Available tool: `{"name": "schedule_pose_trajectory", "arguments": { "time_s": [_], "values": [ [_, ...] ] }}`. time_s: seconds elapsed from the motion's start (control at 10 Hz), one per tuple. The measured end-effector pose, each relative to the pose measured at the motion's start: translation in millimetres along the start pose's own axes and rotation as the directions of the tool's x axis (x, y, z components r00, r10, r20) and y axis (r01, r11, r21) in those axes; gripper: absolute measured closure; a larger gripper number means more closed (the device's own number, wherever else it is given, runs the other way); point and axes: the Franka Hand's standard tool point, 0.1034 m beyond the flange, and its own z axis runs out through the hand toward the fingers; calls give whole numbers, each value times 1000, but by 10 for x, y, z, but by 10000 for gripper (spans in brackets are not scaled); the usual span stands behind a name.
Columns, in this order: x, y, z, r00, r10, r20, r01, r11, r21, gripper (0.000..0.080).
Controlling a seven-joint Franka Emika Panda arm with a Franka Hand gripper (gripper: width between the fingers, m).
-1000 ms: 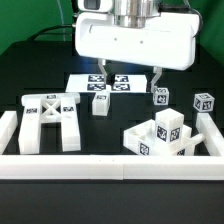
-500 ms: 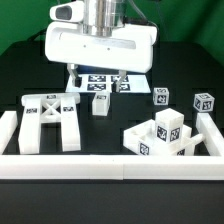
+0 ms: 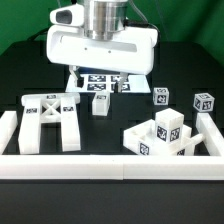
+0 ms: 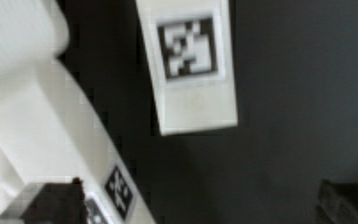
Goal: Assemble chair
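Note:
My gripper [image 3: 98, 82] hangs open and empty over the back of the table, in front of the marker board [image 3: 100, 90]. In front of it stands a small white post [image 3: 100, 104]. The X-braced frame [image 3: 48, 118] lies at the exterior view's left. The seat slab [image 3: 150, 146] with blocky parts on it sits at the front right. Two small tagged cubes [image 3: 161, 97] [image 3: 203, 102] stand behind it. In the wrist view a tagged white post [image 4: 194, 70] lies between the spread dark fingertips [image 4: 51, 203], beside a larger white part [image 4: 25, 100]. The gripper [image 4: 202, 205] holds nothing.
Long white border rails run along the front [image 3: 110, 166], the exterior view's left [image 3: 8, 128] and right [image 3: 212, 128]. The table surface is black.
The gripper moved toward the exterior view's left over the last second, most of it in the first half. It stayed open. The parts have not moved.

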Motion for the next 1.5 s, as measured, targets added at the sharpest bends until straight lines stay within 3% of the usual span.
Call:
{"name": "schedule_pose_trajectory", "arguments": {
  "time_s": [0.1, 0.2, 0.4, 0.8, 1.1, 1.2, 1.5],
  "values": [
    [2, 68, 31, 998, -52, 41, 53, 999, -1, 151],
    [-60, 135, 49, 983, -99, 152, 99, 995, 11, 151],
    [-56, 156, 51, 950, -128, 285, 126, 992, 26, 151],
    [-79, 162, 91, 859, -115, 499, 119, 993, 24, 151],
    [-128, 102, 134, 693, -142, 706, 150, 987, 51, 151],
    [-110, 117, 159, 653, -134, 745, 148, 988, 48, 151],
    [-71, 91, 200, 660, -126, 740, 146, 989, 39, 151]
  ]
}}
